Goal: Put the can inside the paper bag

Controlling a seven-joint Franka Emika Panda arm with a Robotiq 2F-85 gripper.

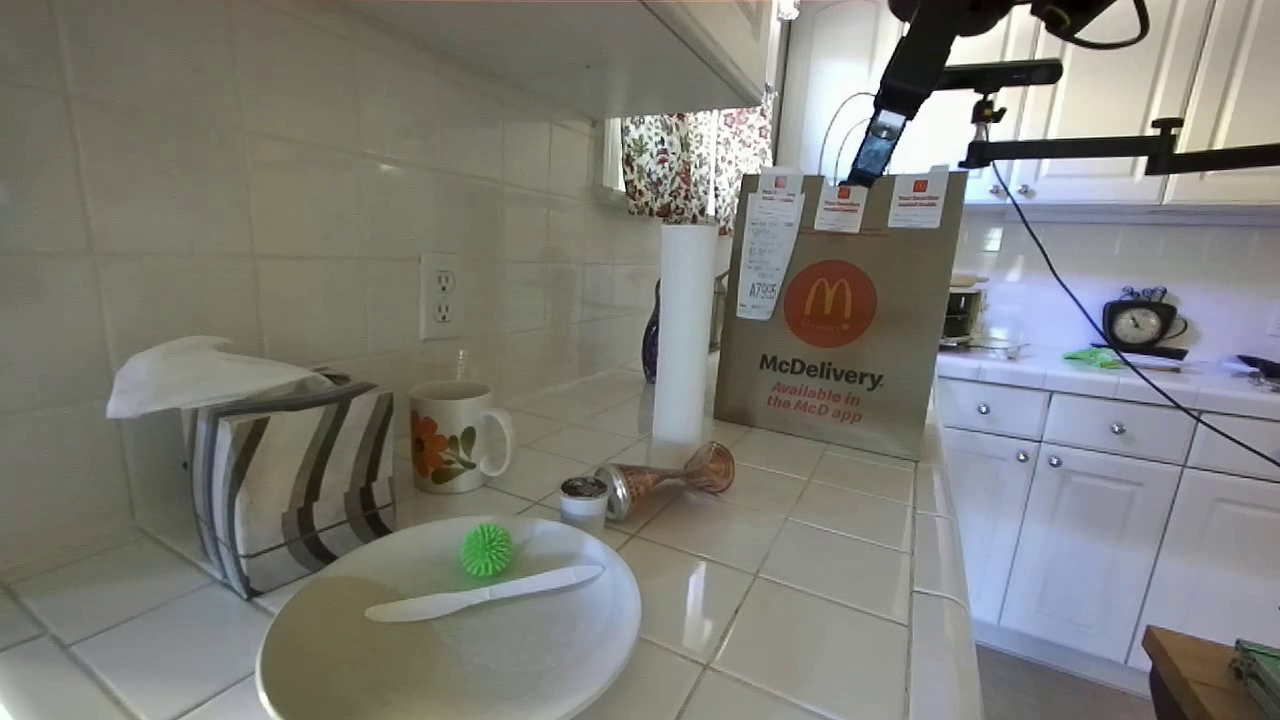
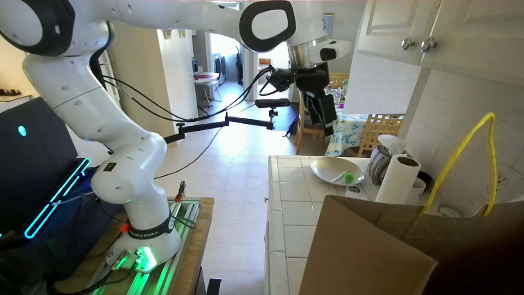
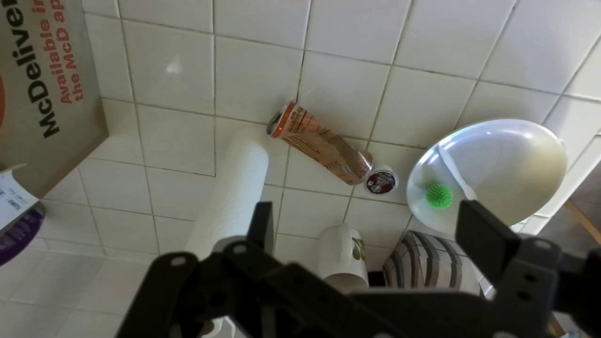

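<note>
Gripper (image 3: 366,213), parted wide, hangs above the tabletop (image 3: 256,77); the crushed can (image 3: 324,146) lies apart from the upright bag (image 1: 840,320).

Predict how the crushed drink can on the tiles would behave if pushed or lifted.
The drink can may rock unevenly rather than roll freely, as its middle is pinched in. That crumpling suggests thin metal, probably light and apt to dent further when squeezed. It might slide easily: the tiles look glossy.

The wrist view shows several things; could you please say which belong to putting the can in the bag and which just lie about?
For the job: can, paper bag, gripper.
Lying about: plate, knife, ball, mug, paper roll, tub, striped holder, purple object.
</note>
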